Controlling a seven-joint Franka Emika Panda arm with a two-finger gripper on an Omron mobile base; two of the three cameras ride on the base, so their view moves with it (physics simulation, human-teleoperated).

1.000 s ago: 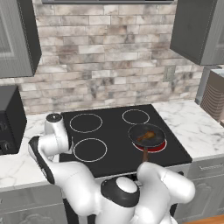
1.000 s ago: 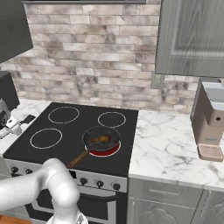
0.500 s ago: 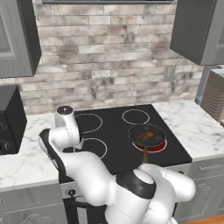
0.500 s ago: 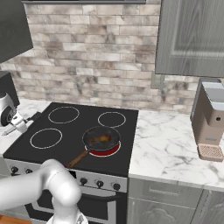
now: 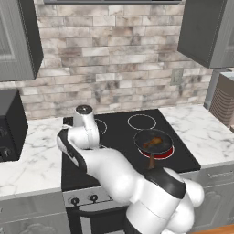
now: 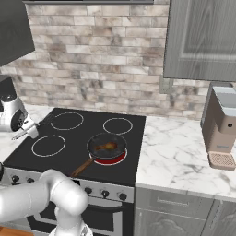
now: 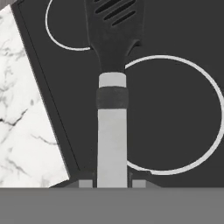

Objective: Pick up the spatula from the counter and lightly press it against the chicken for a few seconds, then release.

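While the gripper (image 7: 112,183) is clamped on its pale grey shaft, the spatula (image 7: 112,109) runs straight out ahead of the fingertips (image 7: 86,183), held in the grip rather than lying on the counter. In the hand view a dark band rings the shaft partway out from the gripper. Beyond that band the black slotted blade widens at the far end. The blade reaches out over the black stove (image 6: 78,133), ahead of the gripper, and crosses the line of one burner ring (image 7: 65,26). A second, larger ring (image 7: 175,113) lies to one side of the shaft, and the shaft covers part of its near edge.

To the other side of the gripper, in the hand view, the stove's edge meets the white marble counter (image 7: 26,122). In the right base view the hand hangs at the stove's left edge.

Well apart from the gripper, off to its right and closer to the stove's front, the frying pan (image 6: 107,146) sits on a glowing red burner. The chicken (image 6: 106,147) lies inside it as a brownish-orange piece. The pan's wooden handle points toward the front of the stove.

Farther right again, a coffee machine (image 6: 221,124) stands on the counter. A black microwave (image 5: 9,123) sits to the gripper's left.
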